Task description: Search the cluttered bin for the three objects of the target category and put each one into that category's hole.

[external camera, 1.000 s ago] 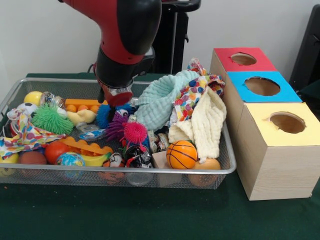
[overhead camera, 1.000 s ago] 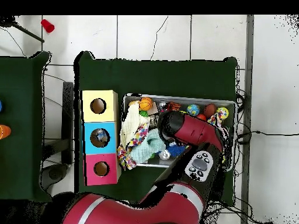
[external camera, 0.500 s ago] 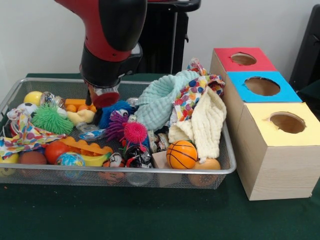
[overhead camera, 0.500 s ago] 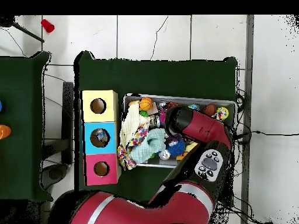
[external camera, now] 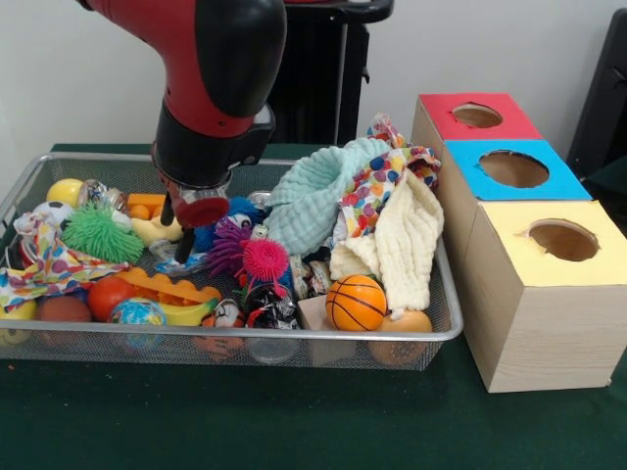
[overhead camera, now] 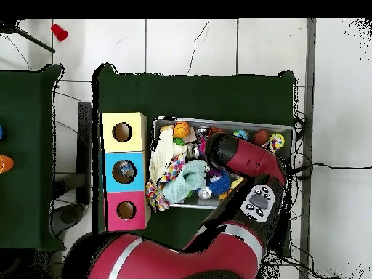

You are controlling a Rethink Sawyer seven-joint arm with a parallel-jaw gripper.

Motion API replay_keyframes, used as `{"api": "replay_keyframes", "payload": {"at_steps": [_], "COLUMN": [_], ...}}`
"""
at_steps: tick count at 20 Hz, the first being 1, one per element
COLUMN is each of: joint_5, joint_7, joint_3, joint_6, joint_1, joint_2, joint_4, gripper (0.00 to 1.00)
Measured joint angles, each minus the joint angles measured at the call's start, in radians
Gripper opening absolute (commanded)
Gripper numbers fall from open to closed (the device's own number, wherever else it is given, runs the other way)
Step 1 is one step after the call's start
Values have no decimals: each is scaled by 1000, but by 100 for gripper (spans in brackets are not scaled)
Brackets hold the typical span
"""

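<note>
Rubbery and soft, the pink spiky ball (external camera: 265, 259) at centre frame looks light; the jaws are released.

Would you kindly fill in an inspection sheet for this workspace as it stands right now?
Surface: table under dark green cloth; wire mesh bin beside three boxes.
Job's things: red-topped box, blue-topped box and yellow-topped box, each with a round hole; target category cannot be told.
Clutter: bin crowded with toys: small basketball, pink spiky ball, green spiky ball, mint cloth, cream cloth.
Grippers: gripper low over the bin's middle; jaws open.
Cables: thin wires on the floor.
Surroundings: tiled floor, red cup, second green table.
</note>
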Motion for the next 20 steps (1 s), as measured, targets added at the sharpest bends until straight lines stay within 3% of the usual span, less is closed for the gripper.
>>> {"api": "replay_keyframes", "payload": {"at_steps": [12, 20], "joint_5": [46, 72], "joint_7": [0, 0], "joint_3": [6, 37], "joint_6": [-7, -115], "joint_1": [0, -7], "joint_2": [2, 5], "joint_4": [0, 0], "gripper": [100, 100]}}
